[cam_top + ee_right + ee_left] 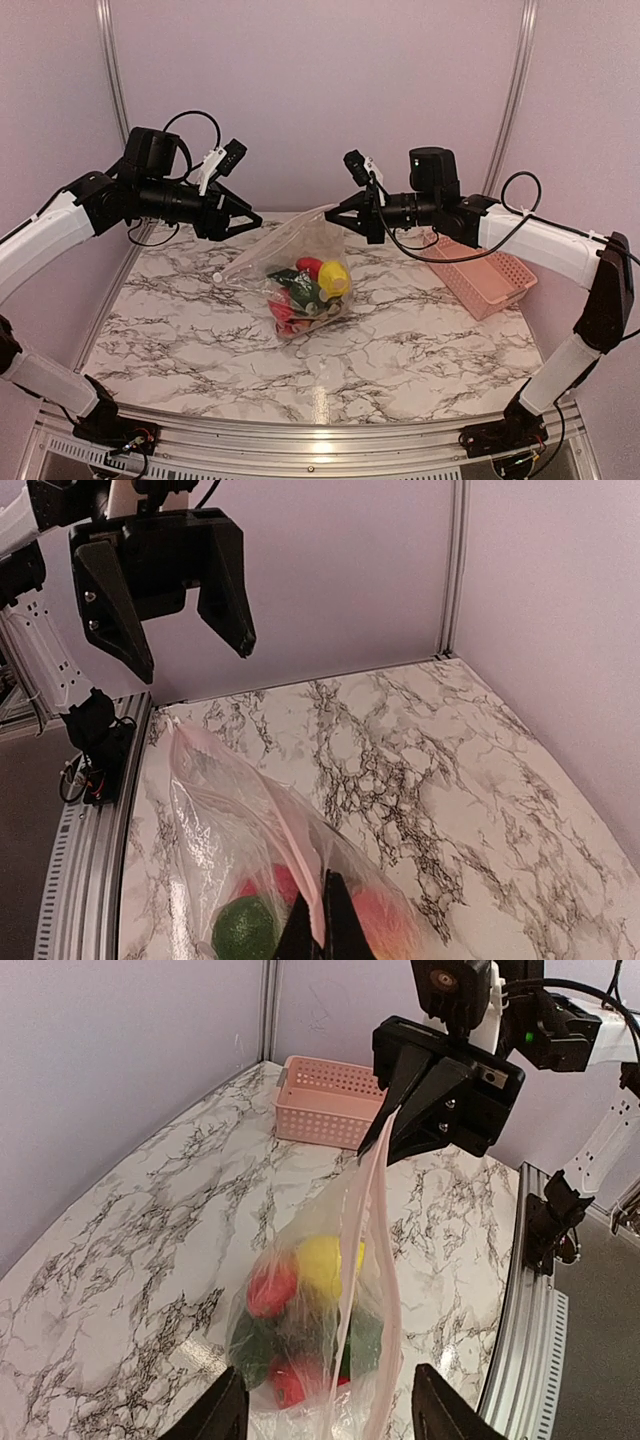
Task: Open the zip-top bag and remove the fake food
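The fingers of our right gripper (335, 216) pinch one lip of the clear, crinkly plastic zip-top bag (290, 250); its mouth runs straight toward our left gripper (245, 225), fingers wide and empty, nearest the free lip, with the glossy plastic fake food (310, 285) sagging below

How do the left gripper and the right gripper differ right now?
The left gripper has its jaws apart; the right gripper has them shut. The left gripper holds nothing; the right gripper pinches the top edge of the zip-top bag. Both hang above the table, facing each other.
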